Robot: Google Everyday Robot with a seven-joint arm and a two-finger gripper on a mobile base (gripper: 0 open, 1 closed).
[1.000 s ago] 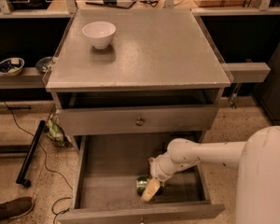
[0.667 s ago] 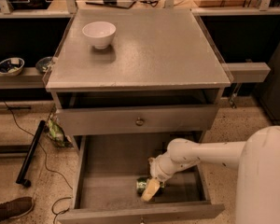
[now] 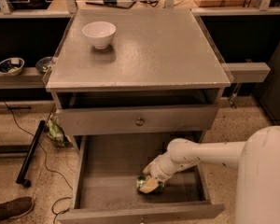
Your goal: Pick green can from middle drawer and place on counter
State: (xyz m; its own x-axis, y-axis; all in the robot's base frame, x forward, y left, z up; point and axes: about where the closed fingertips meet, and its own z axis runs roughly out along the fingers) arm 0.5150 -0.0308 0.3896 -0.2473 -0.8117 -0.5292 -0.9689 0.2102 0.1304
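camera view: the middle drawer [image 3: 107, 171] is pulled out at the bottom of the cabinet, and its plank floor shows. the green can [image 3: 143, 183] lies on that floor toward 5 o'clock of the drawer, near the front wall. its print is pale and mottled, too small to read.

the gripper [image 3: 150, 185] is down inside the drawer, right at the can, its fingers overlapping the can's middle. whether it has closed on the can cannot be told from here. the white arm [image 3: 200, 153] reaches in from 3 o'clock, coming off the robot's rounded white body [image 3: 266, 176] at the lower right.

above the open drawer sits a closed drawer front [image 3: 107, 121] with a round brass knob [image 3: 140, 122]. the counter [image 3: 154, 50] is the flat grey top, worn pale along its front edge. a white bowl [image 3: 99, 33] stands upright on it at about 10 o'clock.

a side shelf [image 3: 18, 78] at 9 o'clock of the cabinet holds two small dishes. a black pole [image 3: 30, 152] lies on the speckled floor at 8 o'clock, and a brown shoe [image 3: 9, 208] shows at the bottom left corner.
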